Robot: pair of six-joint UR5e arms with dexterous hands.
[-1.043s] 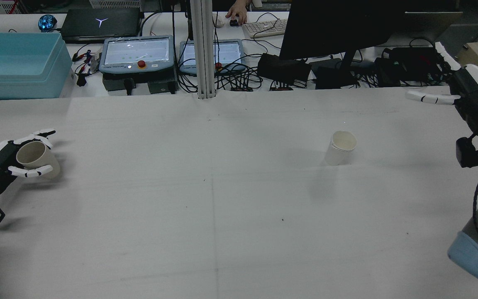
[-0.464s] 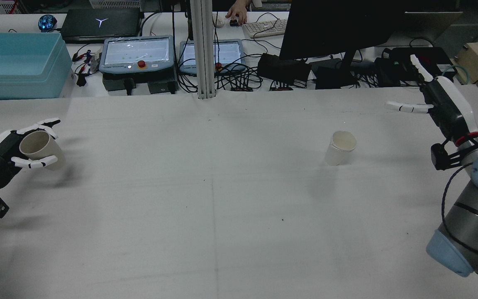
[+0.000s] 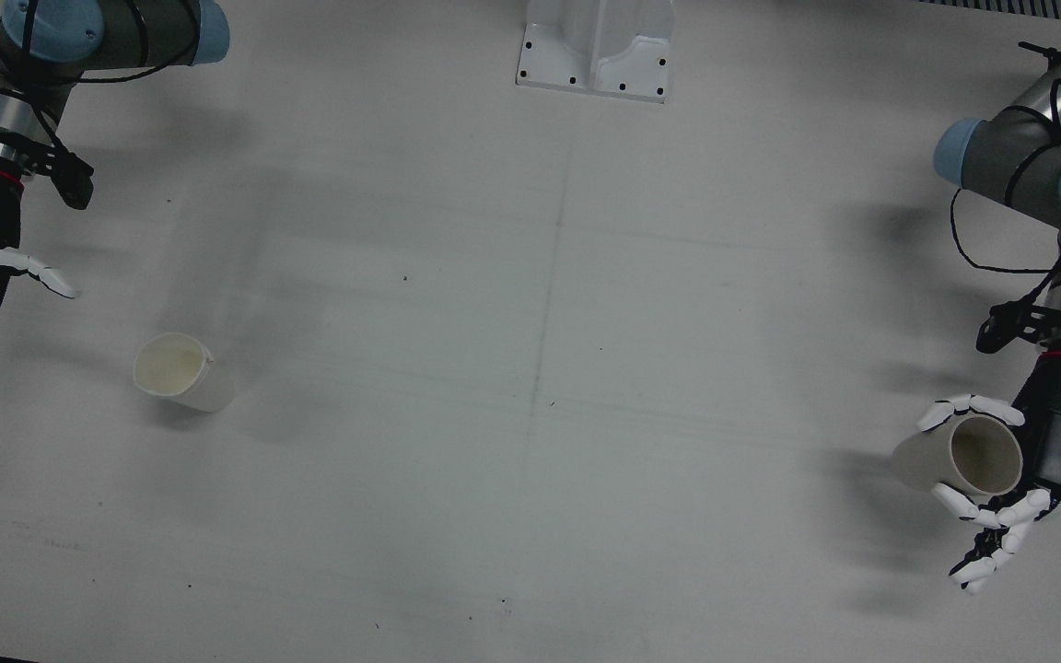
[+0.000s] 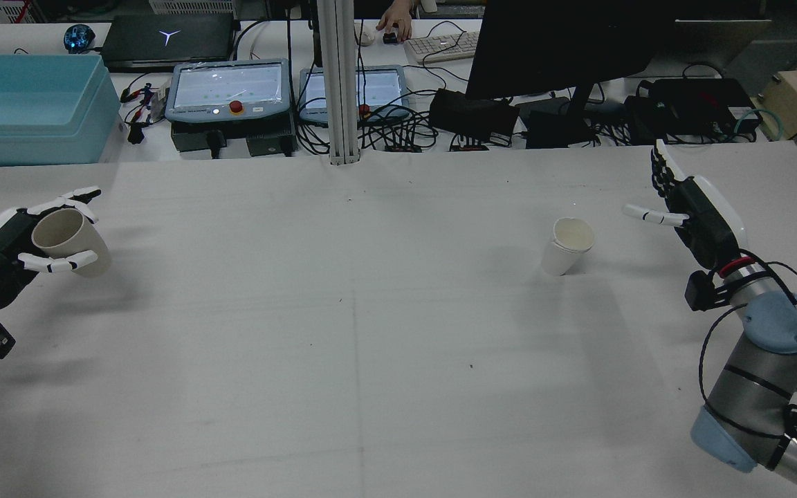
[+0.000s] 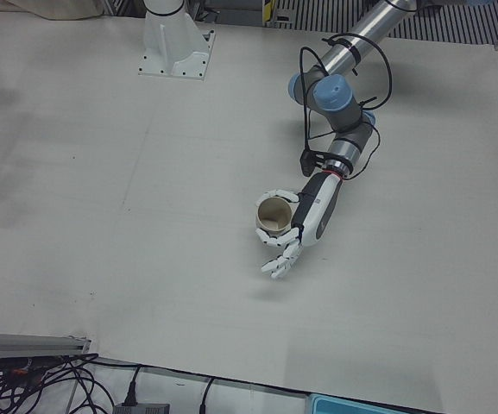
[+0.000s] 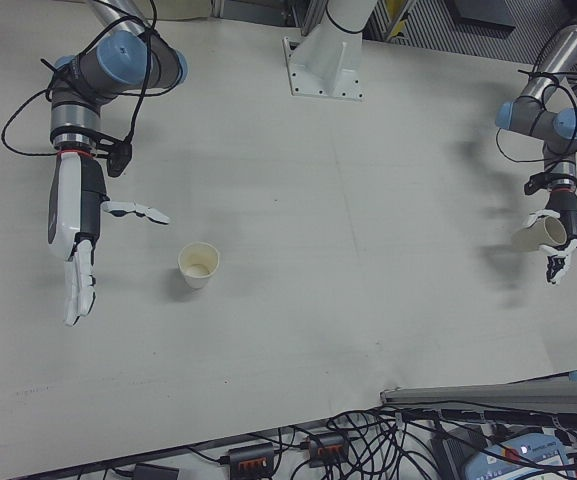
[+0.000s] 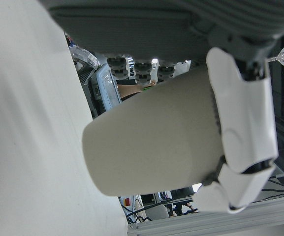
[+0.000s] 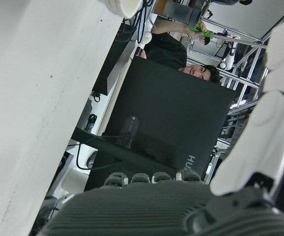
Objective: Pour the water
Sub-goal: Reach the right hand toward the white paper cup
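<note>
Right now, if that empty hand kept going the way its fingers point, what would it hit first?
Probably nothing on the table: the right hand points past the standing cup, towards the clutter of cables beyond, though depth is unclear.

Robotics lab, teach pendants (image 4: 227, 90), monitor (image 4: 564, 41), cable clutter (image 4: 398, 131)

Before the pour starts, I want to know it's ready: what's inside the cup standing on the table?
The standing cup shows only a pale inner wall and bottom; whether it holds water cannot be told. The right hand is open beside it, not covering it.
</note>
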